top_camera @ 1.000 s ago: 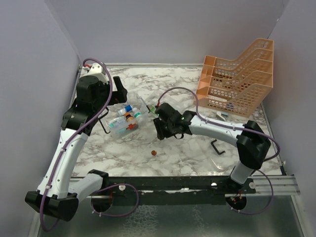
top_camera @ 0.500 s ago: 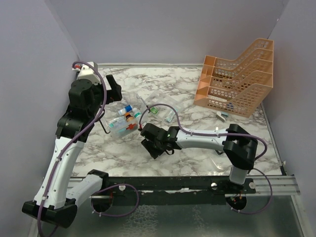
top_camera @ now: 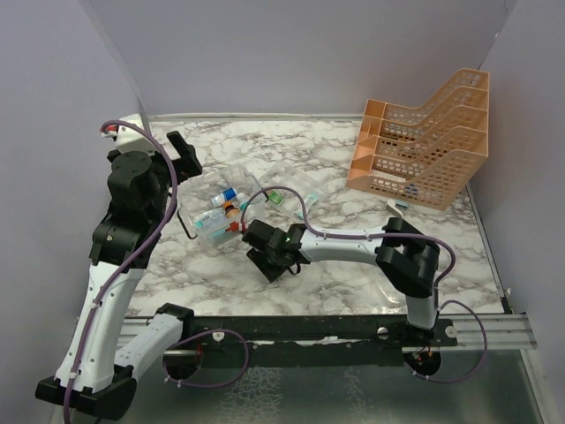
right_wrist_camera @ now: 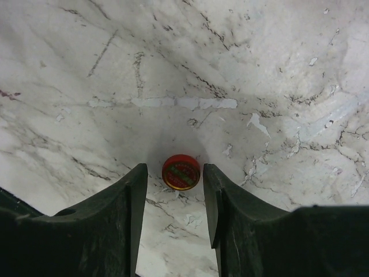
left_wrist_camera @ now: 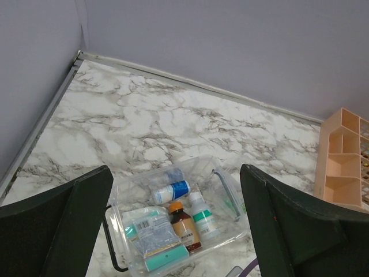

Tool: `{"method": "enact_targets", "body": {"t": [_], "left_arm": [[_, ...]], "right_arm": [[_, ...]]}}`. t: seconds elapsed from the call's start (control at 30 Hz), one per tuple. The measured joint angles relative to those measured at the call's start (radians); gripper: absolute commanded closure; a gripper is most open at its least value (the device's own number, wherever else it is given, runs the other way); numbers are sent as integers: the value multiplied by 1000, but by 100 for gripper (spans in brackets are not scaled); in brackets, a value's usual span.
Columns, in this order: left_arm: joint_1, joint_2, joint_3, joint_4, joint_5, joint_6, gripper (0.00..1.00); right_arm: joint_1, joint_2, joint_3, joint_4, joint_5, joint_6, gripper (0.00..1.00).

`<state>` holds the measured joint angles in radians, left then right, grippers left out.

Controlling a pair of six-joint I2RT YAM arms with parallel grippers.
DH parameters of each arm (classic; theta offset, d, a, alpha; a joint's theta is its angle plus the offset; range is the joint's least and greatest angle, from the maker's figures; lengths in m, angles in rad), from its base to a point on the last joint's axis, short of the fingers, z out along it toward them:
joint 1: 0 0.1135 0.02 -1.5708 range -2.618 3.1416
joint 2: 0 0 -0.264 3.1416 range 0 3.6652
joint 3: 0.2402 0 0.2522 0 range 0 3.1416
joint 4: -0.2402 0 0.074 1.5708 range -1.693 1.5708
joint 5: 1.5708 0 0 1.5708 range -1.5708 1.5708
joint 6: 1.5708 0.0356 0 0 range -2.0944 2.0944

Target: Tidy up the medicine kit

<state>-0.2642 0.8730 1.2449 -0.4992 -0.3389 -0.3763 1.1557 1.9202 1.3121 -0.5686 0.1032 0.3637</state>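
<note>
Right gripper [right_wrist_camera: 174, 171] released, flanking small round red tin [right_wrist_camera: 181, 172] at frame centre. Left gripper [left_wrist_camera: 176, 172] released wide above clear plastic rectangular medicine kit [left_wrist_camera: 151, 173], lower centre

A white, grey-veined marble tabletop [top_camera: 353, 150] walled in on three sides. The clear medicine kit [top_camera: 216, 219] sits open left of centre, with a clear plastic piece [top_camera: 298, 193] and a small green item [top_camera: 276, 196] just to its right. An orange mesh tiered rack [top_camera: 424, 146] stands at the far right corner, with a small white-and-teal object [top_camera: 397, 206] on the marble in front of it. A small round red tin [right_wrist_camera: 181, 172] lies flat on bare marble nearer the front edge.
</note>
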Motion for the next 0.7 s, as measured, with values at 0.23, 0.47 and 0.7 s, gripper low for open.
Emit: {"method": "enact_targets", "body": {"t": [0.23, 0.47, 0.7], "left_arm": [[0, 3, -11, 3, -6, -10, 4], [0, 10, -11, 4, -6, -14, 4], [0, 12, -11, 4, -6, -14, 4]], "right_arm": [[0, 30, 17, -27, 40, 26, 58], [0, 30, 17, -38, 50, 42, 75], [0, 30, 19, -39, 57, 53, 78]]}}
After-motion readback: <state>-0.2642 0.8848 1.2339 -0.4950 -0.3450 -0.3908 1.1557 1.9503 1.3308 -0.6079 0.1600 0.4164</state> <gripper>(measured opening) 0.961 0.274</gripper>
